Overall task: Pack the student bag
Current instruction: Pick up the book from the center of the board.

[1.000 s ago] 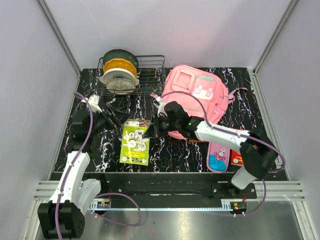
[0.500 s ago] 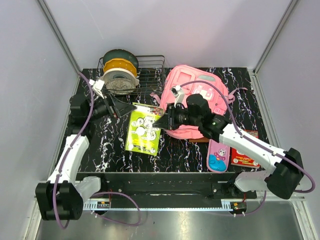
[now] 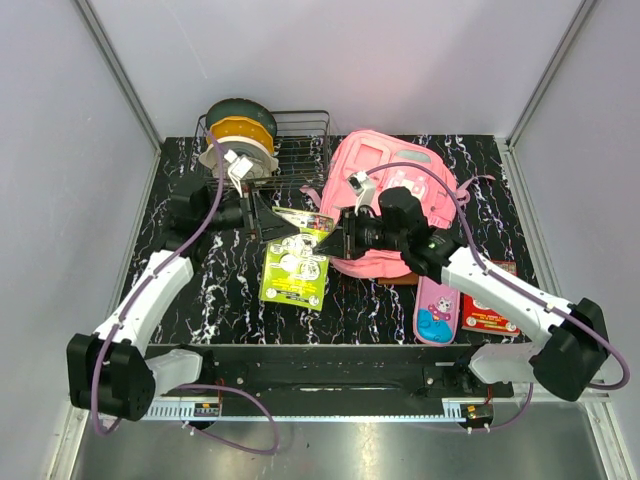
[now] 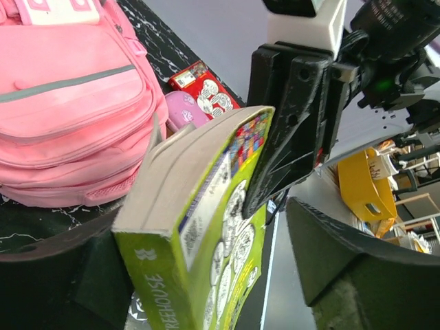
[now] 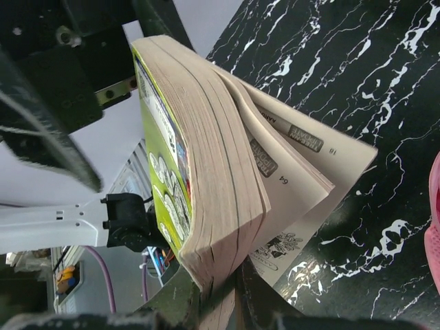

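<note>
Top external view: the student bag [image 3: 395, 195], a soft pink fabric backpack, is lying front up at the back right of the black marbled table [image 3: 200, 300], its long axis running near to far. Just left of it, a thick green paperback book [image 3: 295, 272] is now tilting up, its pages fanning. The right gripper [image 3: 330, 240] is clamping the book's edge. The left gripper [image 3: 278, 222], having swung in, is straddling the book with its jaws apart.

Overhead — wrist cams close on book [image 4: 223, 230]
</note>
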Robot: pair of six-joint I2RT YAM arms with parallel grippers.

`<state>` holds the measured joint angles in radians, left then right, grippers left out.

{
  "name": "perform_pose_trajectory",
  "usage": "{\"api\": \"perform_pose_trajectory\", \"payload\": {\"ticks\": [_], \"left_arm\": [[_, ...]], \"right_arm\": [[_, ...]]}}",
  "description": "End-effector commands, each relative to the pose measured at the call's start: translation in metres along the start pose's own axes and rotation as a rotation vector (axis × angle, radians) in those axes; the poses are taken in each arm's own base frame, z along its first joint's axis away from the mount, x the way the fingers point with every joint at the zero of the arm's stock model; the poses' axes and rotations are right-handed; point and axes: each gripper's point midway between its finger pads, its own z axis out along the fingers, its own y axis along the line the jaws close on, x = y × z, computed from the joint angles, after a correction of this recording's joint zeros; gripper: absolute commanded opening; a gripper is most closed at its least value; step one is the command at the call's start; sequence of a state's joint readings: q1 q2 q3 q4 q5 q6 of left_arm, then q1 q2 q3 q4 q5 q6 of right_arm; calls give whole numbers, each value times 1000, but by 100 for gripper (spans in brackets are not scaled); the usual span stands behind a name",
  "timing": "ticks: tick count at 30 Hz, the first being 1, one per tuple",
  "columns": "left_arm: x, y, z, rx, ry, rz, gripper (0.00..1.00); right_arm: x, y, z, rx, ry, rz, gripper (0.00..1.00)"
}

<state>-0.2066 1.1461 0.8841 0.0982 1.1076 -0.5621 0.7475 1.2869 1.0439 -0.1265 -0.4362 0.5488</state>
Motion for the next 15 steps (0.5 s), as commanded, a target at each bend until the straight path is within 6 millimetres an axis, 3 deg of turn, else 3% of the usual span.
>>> {"api": "perform_pose_trajectory", "payload": {"ticks": [1,10,11,12,15], "left_arm": [[4,-23,7,133,77,64,73],[8,-28,20,180,120,64,38],[8,-29,21,185,123,65,32],[8,-29,21,187,125,64,19],[9,-29,24,194,132,63,0]], "right_arm": [[-28,35,-17,-136,-90,-98,0],[-22,35,-17,-161,-41,-153,0],[-21,32,-16,-154,-38,-156,0],[-21,31,-15,-154,-33,-159,0],[-20,24,-12,-136,-14,-172,0]]}}
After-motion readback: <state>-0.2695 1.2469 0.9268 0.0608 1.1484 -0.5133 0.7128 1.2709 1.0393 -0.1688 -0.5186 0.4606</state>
